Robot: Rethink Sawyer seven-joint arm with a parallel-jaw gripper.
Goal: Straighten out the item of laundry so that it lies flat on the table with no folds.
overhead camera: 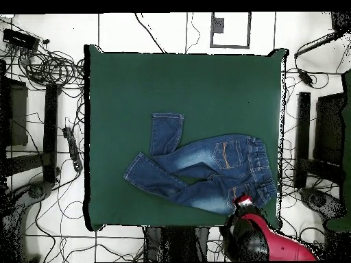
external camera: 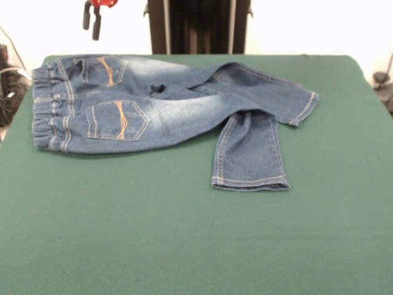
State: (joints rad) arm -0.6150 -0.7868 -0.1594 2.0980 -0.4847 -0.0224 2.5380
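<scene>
The jeans (external camera: 166, 104) lie on the green counter (external camera: 184, 246), back side up, with both orange-stitched pockets showing. They are not flat. One leg runs straight out from the seat, away from the waistband. The other leg bends at the knee and turns off sideways, so its hem points away from the first leg. There are small wrinkles near the crotch where the two legs meet.

In the front view, the gathered waistband sits close to one side edge of the counter. The upper side of the jeans lies near the far edge. From the bent leg's hem out to the near edge there is a wide stretch of bare green cloth. Beyond the straight leg's hem there is also bare cloth before the counter's other side edge.

The pincer (external camera: 91, 21) hangs in the air just inside the far edge, above the waistband corner of the jeans. It touches nothing. Its two dark fingers (external camera: 97, 26) point down and stand a little apart, with nothing between them, so it looks released. From above, the red arm (overhead camera: 274, 243) reaches in over the counter's edge beside the waistband.
</scene>
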